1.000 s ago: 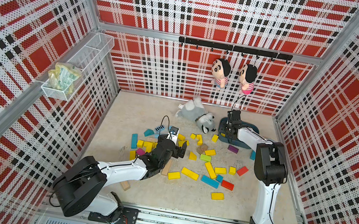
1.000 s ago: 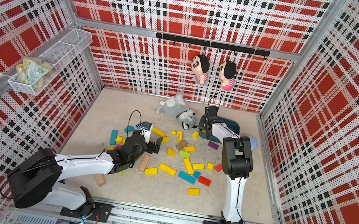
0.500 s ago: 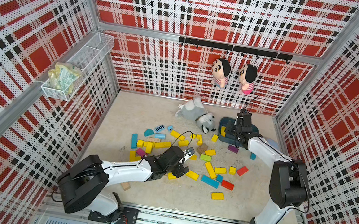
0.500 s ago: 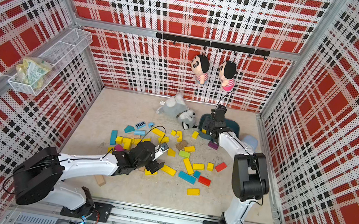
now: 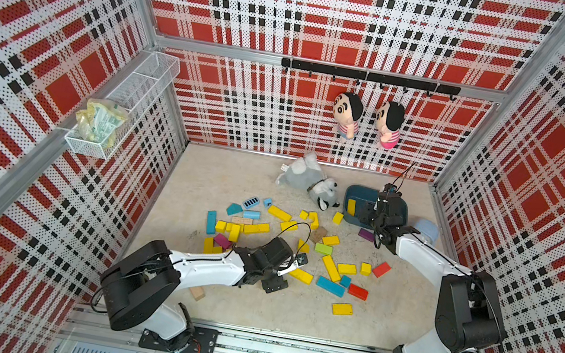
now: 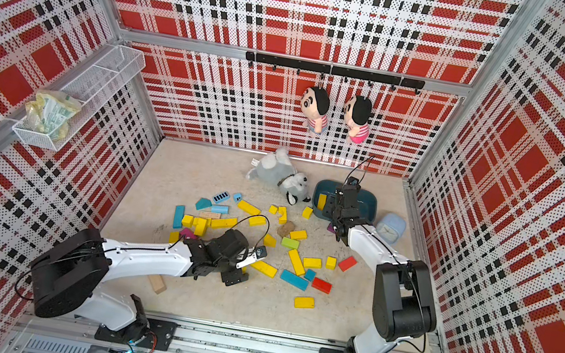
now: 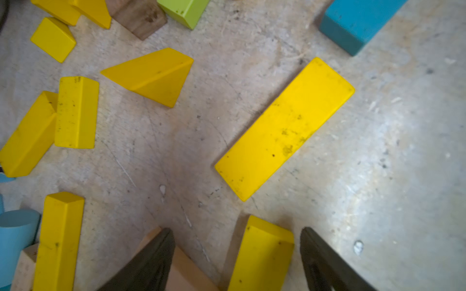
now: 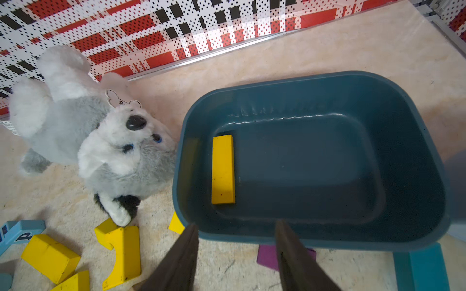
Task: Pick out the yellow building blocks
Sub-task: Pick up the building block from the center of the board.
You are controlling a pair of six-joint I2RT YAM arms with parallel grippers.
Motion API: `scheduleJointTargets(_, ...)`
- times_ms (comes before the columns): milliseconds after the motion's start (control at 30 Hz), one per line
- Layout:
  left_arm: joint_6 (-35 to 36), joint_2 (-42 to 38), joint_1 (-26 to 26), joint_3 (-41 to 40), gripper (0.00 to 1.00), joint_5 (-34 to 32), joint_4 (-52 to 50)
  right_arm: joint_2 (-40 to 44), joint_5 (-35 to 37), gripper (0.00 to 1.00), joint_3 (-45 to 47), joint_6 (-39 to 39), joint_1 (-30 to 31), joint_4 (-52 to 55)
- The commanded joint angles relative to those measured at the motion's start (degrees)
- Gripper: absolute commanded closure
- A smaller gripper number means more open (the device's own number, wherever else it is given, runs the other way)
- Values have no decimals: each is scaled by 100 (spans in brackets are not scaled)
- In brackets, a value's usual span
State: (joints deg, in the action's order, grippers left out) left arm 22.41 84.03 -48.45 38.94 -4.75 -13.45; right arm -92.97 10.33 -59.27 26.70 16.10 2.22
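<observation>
The left claw (image 7: 236, 228) is low over the middle of the beige tabletop (image 5: 233, 176). Its two dark jaws stand apart, with a short yellow wooden block (image 7: 264, 252) right between them. The block's long side runs the same way the jaws point, so they can squeeze its thin sides, and I think that squeeze comes next. One jaw is almost at the block. The other has a gap and sits over a pale bare-wood plank (image 7: 181, 267). Many more yellow building blocks (image 5: 342, 309) lie around the middle, nearer to the left arm. The right claw (image 8: 235, 223) hangs over the dark blue plastic tub (image 8: 315, 75) by the far right corner, partly open and holding nothing. One long yellow bar (image 8: 223, 168) lies inside the tub.
</observation>
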Motion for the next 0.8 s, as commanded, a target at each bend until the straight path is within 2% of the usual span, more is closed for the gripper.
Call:
scheduleJointTargets(0,189,110,149,135,23,390,-310,253,113,48,56,66,59,-112)
scheduleJointTargets(300,532,190,282,178,30,554,-664,227,118,50,125,171,126,-134)
scheduleJointTargets(533,763,469,274,281,44,356,-805,227,116,52,179,217,156,-155)
scheduleJointTargets(767,856,557,318,402,64,314,-870,252,114,53,155,229,154,-168)
